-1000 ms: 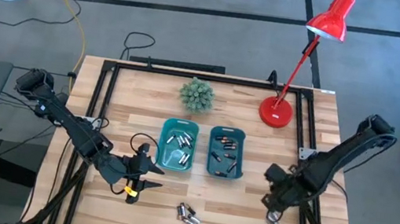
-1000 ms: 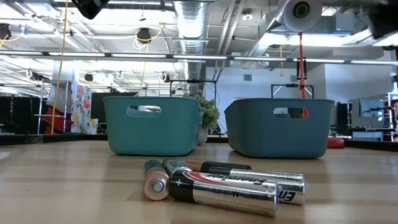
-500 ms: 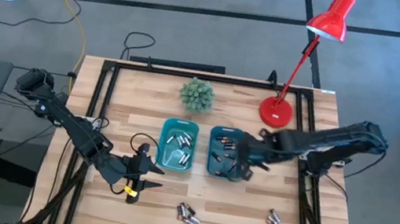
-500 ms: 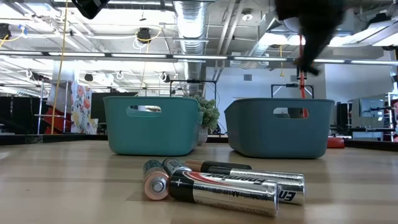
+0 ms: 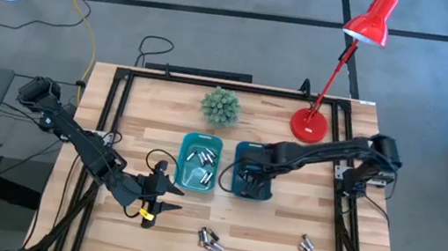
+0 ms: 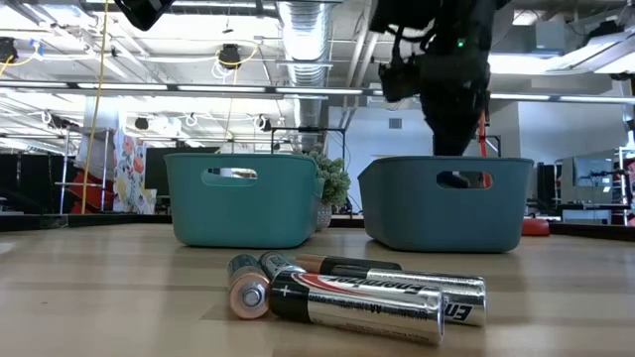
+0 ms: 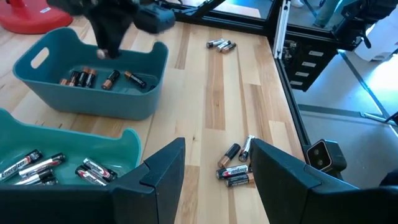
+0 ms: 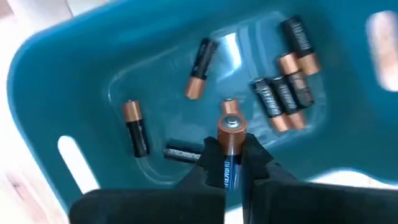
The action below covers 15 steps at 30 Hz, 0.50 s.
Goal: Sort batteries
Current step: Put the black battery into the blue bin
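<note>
**Right arm over the dark bin, battery in its grip**

The right end effector hung over the right bin, its fingers clamped on a copper-topped battery held end-up above the cells lying on the bin's floor. In the high view that arm reached in from the table's right edge. The left end effector waited near the front left of the table, fingers apart and holding nothing.

The left bin held silvery batteries. A loose cluster lay on the light wood table in front of the bins, and a smaller group lay toward the front right.

A black frame edged the table. At the back stood a small green plant and a red lamp. Grey floor with cables surrounded the table; the low view showed ceiling ducts and lights beyond.
</note>
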### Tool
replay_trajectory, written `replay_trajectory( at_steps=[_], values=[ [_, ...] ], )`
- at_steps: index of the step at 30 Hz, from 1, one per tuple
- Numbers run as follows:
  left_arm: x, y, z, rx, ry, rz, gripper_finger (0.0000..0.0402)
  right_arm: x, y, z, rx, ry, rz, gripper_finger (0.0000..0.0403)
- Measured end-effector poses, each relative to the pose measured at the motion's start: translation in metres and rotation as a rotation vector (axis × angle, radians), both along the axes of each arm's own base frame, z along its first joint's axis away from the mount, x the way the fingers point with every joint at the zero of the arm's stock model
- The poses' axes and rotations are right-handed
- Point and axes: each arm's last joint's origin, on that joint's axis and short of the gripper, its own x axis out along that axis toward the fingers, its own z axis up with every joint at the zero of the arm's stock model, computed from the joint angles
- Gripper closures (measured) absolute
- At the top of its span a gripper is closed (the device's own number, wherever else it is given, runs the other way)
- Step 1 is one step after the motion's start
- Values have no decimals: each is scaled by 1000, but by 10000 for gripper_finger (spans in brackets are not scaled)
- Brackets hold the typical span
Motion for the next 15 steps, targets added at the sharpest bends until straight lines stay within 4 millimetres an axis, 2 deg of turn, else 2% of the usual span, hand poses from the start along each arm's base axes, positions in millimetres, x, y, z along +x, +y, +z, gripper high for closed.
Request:
replay_trajectory(
  at_steps=[5,15],
  values=[
    [0,0,0,0,0,0,225,9,3,-11,7,-12,19,376],
    [0,0,0,0,0,0,225,13,2,-12,16,-42,-14,293]
  ],
)
